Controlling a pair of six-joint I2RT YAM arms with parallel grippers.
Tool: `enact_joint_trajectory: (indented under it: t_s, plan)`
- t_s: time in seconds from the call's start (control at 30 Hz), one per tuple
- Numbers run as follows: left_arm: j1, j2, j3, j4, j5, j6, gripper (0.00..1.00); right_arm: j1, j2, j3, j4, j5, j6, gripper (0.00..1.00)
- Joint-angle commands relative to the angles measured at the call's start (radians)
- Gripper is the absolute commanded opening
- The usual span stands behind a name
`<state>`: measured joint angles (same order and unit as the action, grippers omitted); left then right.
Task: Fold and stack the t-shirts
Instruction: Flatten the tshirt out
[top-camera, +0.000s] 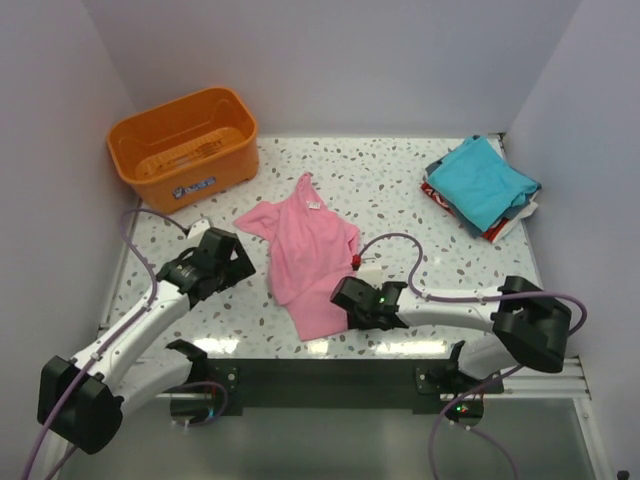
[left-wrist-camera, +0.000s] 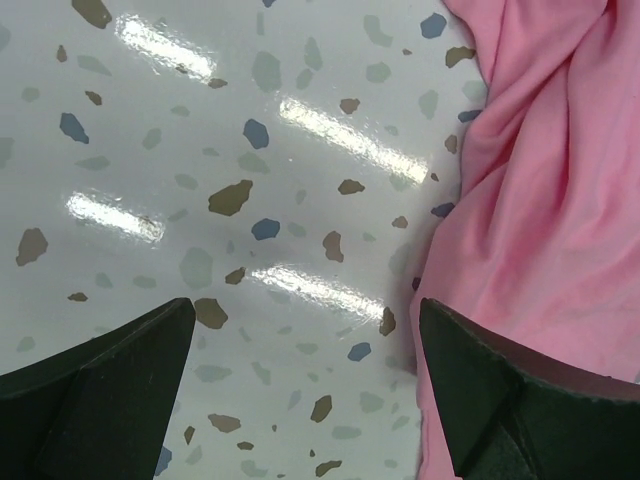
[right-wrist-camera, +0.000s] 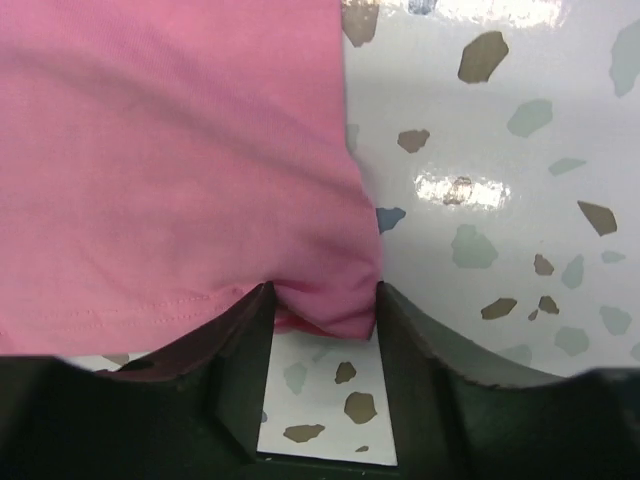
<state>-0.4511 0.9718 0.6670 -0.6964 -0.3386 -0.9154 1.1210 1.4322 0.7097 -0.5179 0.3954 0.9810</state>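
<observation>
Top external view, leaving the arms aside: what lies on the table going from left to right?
orange basket → pink t-shirt → stack of folded t-shirts, teal one on top

place: robot lab booth | shown by: plain walls (top-camera: 330, 60), speckled table (top-camera: 400, 180), bolted arm rail (top-camera: 330, 384)

Your top view looks down from high behind the near edge over the whole table (top-camera: 400, 170). Both wrist views sit close, facing down onto it. All three share the pink shirt (top-camera: 305, 255): right of the left wrist frame, upper left of the right.
</observation>
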Motion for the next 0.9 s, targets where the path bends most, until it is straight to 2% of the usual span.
enact_joint_trajectory:
  t_s: [0.0, 0.03, 0.07, 0.13, 0.2, 0.27, 0.3, 0.33, 0.43, 0.57, 0.73, 0.8, 0.87]
  plan:
    - [0.045, -0.015, -0.006, 0.02, 0.009, 0.029, 1.0, -0.006, 0.05, -0.001, 0.035, 0.028, 0.079, 0.4]
    - [0.049, -0.012, -0.004, 0.02, 0.009, 0.03, 1.0, -0.016, 0.044, -0.01, 0.035, 0.028, 0.081, 0.13]
    - [0.054, -0.007, -0.001, 0.018, 0.007, 0.032, 1.0, -0.029, 0.031, -0.018, 0.006, 0.031, 0.102, 0.0]
    - [0.055, 0.001, 0.002, 0.018, 0.001, 0.035, 1.0, -0.087, -0.047, -0.033, -0.062, 0.097, 0.133, 0.0]
    - [0.063, 0.011, 0.008, 0.018, -0.002, 0.038, 1.0, -0.147, -0.139, -0.032, -0.25, 0.176, 0.195, 0.0]
    - [0.068, 0.024, 0.014, 0.024, -0.005, 0.041, 1.0, -0.275, -0.313, -0.035, -0.412, 0.281, 0.211, 0.0]
    - [0.068, 0.039, 0.022, 0.034, -0.005, 0.043, 1.0, -0.332, -0.373, -0.036, -0.445, 0.298, 0.197, 0.0]
    - [0.069, 0.047, 0.023, 0.046, -0.004, 0.046, 1.0, -0.437, -0.5, -0.035, -0.464, 0.31, 0.176, 0.0]
    - [0.074, 0.099, 0.04, 0.098, 0.007, 0.056, 1.0, -0.567, -0.64, -0.017, -0.473, 0.33, 0.085, 0.0]
    - [0.08, 0.198, 0.077, 0.21, 0.062, 0.076, 0.99, -0.596, -0.566, 0.017, -0.415, 0.278, -0.014, 0.0]
    - [0.075, 0.318, 0.039, 0.412, 0.312, 0.118, 0.89, -0.598, -0.438, 0.011, -0.312, 0.186, -0.053, 0.0]
    - [0.037, 0.344, 0.006, 0.494, 0.372, 0.125, 0.88, -0.598, -0.415, 0.008, -0.283, 0.181, -0.058, 0.0]
    - [-0.035, 0.361, 0.009, 0.494, 0.346, 0.127, 0.87, -0.598, -0.406, 0.011, -0.281, 0.184, -0.064, 0.0]
